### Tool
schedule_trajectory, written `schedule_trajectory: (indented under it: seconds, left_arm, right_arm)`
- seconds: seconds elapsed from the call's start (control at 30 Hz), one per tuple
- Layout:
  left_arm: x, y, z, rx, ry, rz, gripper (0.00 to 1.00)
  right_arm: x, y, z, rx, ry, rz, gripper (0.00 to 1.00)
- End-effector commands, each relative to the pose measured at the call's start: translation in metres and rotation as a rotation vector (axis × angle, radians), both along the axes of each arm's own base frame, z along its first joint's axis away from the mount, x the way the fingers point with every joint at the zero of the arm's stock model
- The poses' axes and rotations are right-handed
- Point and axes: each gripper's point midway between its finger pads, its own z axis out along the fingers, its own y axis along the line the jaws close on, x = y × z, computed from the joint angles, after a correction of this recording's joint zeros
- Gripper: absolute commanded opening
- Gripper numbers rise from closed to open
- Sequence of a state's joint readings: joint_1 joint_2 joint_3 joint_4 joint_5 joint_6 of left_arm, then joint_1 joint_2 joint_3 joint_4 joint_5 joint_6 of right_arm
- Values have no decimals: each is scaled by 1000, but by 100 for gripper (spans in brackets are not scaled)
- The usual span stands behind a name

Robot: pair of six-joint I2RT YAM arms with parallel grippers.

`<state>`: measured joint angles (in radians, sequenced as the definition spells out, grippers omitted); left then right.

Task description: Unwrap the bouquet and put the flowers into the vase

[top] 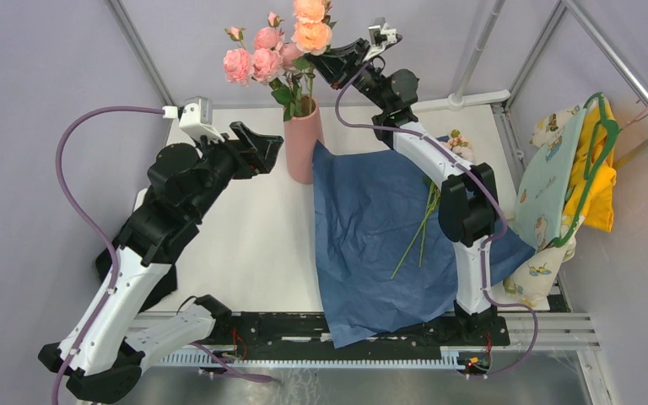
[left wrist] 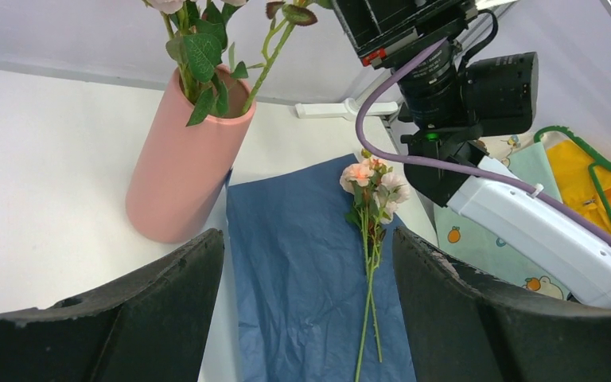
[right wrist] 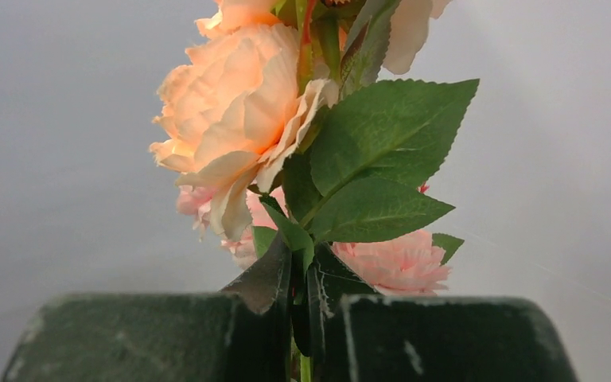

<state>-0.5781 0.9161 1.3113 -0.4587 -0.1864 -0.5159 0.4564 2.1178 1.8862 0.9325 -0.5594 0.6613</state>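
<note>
Right hand (top: pixel 329 67), upper centre of the overhead view, is clamped on the stem of a peach rose (top: pixel 312 35) above the salmon-pink vase (top: pixel 302 143), which holds several pink roses (top: pixel 253 61). Left hand (top: pixel 263 145), just left of the vase, gapes wide, holding nothing. Two flower sprigs lie on the blue paper sheet (top: pixel 371 245), centre right.

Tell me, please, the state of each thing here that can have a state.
vase: upright, holding pink roses.
blue paper: unfolded, spread out.
loose flowers: lying on the blue paper, not in the vase.
peach rose: held by its stem above the vase.
left tool: open, empty.
right tool: shut on the peach rose.
</note>
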Motion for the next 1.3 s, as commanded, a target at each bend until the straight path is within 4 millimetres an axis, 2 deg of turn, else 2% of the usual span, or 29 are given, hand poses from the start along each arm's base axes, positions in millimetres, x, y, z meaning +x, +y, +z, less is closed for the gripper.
schedule_trajectory:
  seconds: [0.0, 0.23, 0.37, 0.57, 0.73, 0.9, 1.13, 1.27]
  left_arm:
    - [2, 5, 17, 22, -62, 17, 83]
    - [3, 6, 16, 25, -60, 23, 83]
    - [3, 6, 15, 27, -60, 25, 83]
    - [2, 8, 15, 25, -63, 29, 83]
    - [3, 7, 14, 28, -60, 29, 83]
    - [3, 8, 13, 28, -59, 31, 83]
    - [3, 10, 12, 32, -57, 41, 83]
    - [4, 7, 9, 35, -51, 32, 83]
  right_arm:
    - [-5, 8, -14, -46, -19, 25, 15]
    - [-11, 9, -26, -58, -3, 41, 56]
    - [-18, 8, -28, -55, -5, 58, 68]
    - [-26, 6, -31, -65, -6, 75, 74]
    - [-27, 8, -50, -96, 22, 85, 77]
    - [-37, 5, -68, -110, 43, 107, 78]
    - [-61, -21, -84, -172, 30, 58, 80]
    - [-83, -40, -87, -201, 1, 27, 80]
